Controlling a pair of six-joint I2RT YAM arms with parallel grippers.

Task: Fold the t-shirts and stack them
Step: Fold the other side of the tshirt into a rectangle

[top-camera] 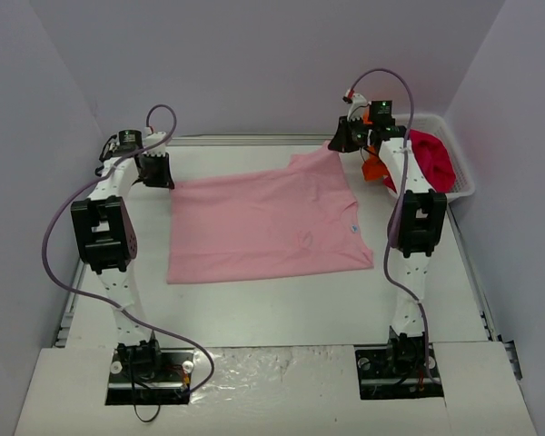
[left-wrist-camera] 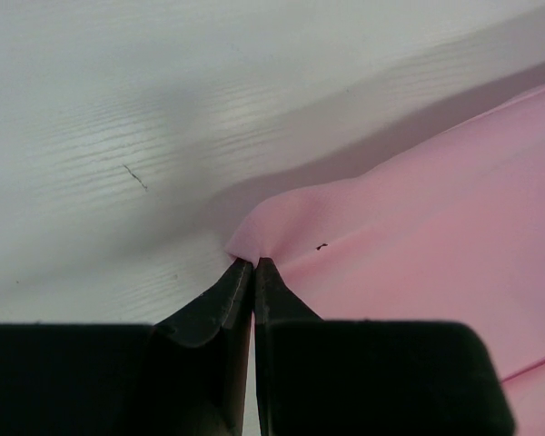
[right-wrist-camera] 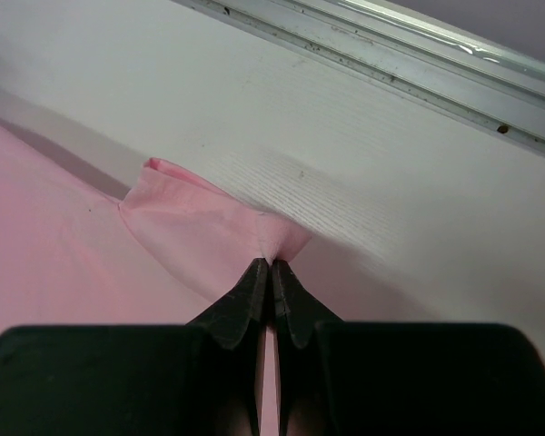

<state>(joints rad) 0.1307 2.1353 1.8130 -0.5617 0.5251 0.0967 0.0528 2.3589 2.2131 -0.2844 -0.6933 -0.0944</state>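
A light pink t-shirt (top-camera: 263, 222) lies spread on the white table, with a small white neck label (top-camera: 352, 228) at its right side. My left gripper (top-camera: 161, 182) pinches the shirt's far left corner (left-wrist-camera: 254, 238), its jaws shut on the cloth. My right gripper (top-camera: 338, 145) is shut on the far right corner (right-wrist-camera: 271, 241), where a sleeve fold (right-wrist-camera: 177, 195) bunches up. A magenta-red t-shirt (top-camera: 429, 156) and a bit of orange t-shirt (top-camera: 372, 169) sit in the basket at the back right.
A white mesh basket (top-camera: 463, 182) stands at the far right by the wall. A metal rail (right-wrist-camera: 409, 64) runs along the table's far edge (top-camera: 245, 139). Purple walls close in on the left, back and right.
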